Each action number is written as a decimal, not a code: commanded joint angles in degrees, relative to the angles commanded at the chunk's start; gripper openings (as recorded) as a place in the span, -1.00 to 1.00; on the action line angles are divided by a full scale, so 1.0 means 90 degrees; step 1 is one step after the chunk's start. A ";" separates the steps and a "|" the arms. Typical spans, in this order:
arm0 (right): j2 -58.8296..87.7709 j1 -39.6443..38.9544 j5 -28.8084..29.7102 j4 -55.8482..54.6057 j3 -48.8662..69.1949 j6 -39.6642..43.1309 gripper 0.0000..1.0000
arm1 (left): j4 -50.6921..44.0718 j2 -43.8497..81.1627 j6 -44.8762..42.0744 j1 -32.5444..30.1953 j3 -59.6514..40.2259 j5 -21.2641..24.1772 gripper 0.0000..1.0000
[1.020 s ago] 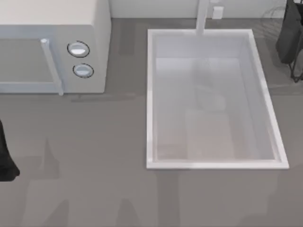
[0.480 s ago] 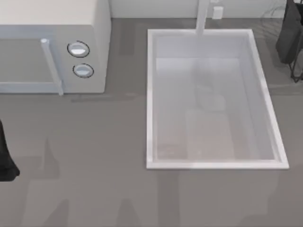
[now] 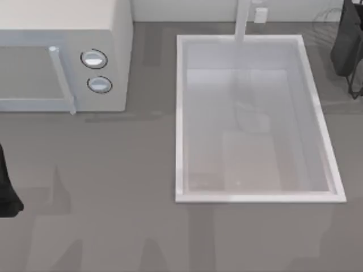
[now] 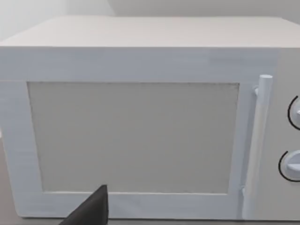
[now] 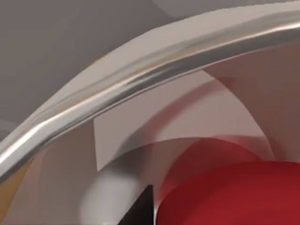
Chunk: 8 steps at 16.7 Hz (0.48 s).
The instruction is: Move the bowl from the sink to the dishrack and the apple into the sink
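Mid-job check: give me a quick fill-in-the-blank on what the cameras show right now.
In the top view the microwave stands to the ___ of the sink.
Its front carries ___ round knobs.
In the left wrist view its door is ___.
The apple close in the right wrist view is ___.
Missing: left; two; shut; red.

Counts: one large white rectangular sink [image 3: 180, 119] with one white faucet post [image 3: 243, 21]. One white box microwave [image 3: 116, 34], two round knobs [image 3: 94, 59], one bar handle [image 3: 62, 79]. One thin dark-grey wire dishrack [image 3: 323, 25]. One bright red apple [image 5: 234, 197].
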<state>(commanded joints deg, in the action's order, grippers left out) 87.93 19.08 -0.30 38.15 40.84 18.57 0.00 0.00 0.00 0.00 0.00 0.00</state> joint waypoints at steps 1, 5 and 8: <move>-0.0022 -0.0007 0.0002 0.0085 0.0070 0.0015 -1.00 | 0.0000 0.0000 0.0000 0.0000 0.0000 0.0000 1.00; -0.0286 0.0006 0.0015 0.1052 0.0700 0.0046 -1.00 | 0.0000 0.0000 0.0000 0.0000 0.0000 0.0000 1.00; -0.0611 0.0034 0.0007 0.2059 0.1311 0.0039 -1.00 | 0.0000 0.0000 0.0000 0.0000 0.0000 0.0000 1.00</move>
<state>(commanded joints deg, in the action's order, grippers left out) 82.43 19.38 -0.24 56.68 52.64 18.92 0.00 0.00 0.00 0.00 0.00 0.00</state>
